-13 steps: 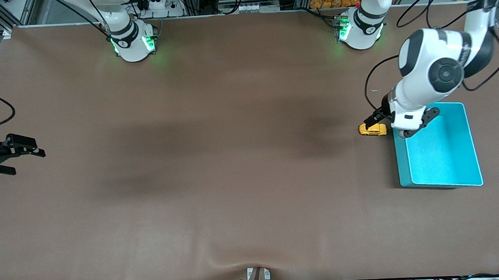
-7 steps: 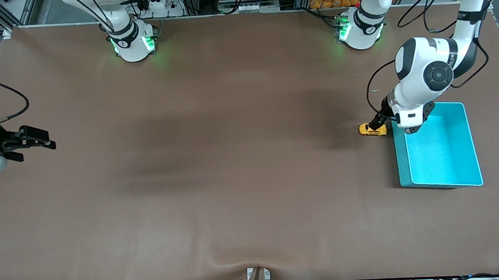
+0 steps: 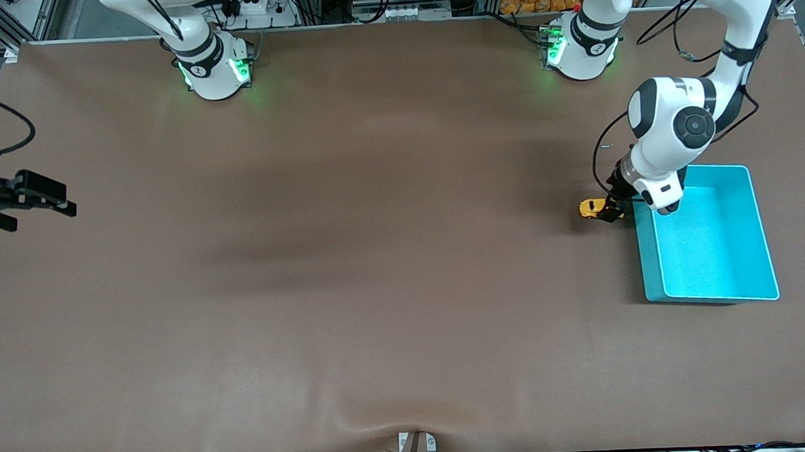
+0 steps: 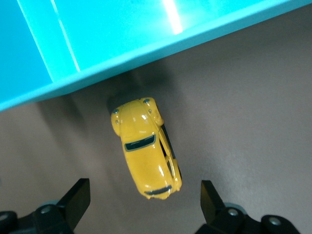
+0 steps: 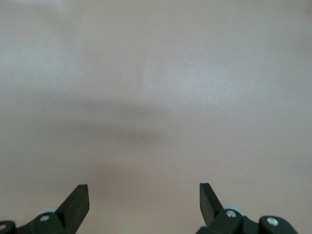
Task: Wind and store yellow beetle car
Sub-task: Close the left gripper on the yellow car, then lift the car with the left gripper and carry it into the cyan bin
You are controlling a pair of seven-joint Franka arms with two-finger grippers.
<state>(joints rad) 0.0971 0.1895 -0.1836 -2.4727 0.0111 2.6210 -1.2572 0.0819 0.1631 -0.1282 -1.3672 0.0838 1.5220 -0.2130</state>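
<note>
The car [image 3: 593, 208] sits on the bench [image 3: 378, 288] on its wheels, just beside the bin [image 3: 763, 237], at the bin's corner nearest the bases and toward the middle of the bench. This puts it well in from the bench edge at the left arm's end. The left wrist view shows the car [image 4: 146, 148] whole and free, its one end almost touching the bin wall [image 4: 146, 58].

The left tool [image 3: 609, 209] is low over the car, with its fingers spread wide. In the left wrist view the two fingertips [image 4: 78, 197] stand on either side of the car's other end, with clear bench between each tip and the body. Nothing is gripped yet.

The right tool [image 3: 31, 198] hangs over the bench edge at the right arm's end, well apart from the car. It is also wide open and empty, with only bare bench below it. That arm looks to be waiting.

As I judge it, the task is at its very start. The car is neither wound nor stored, and the bin is empty. The step in hand appears to be the first grasp: lowering the left tool around the body and closing on it. Left after that are the winding, likely by dragging the wheels back along the bench, and then the lift into the bin.
</note>
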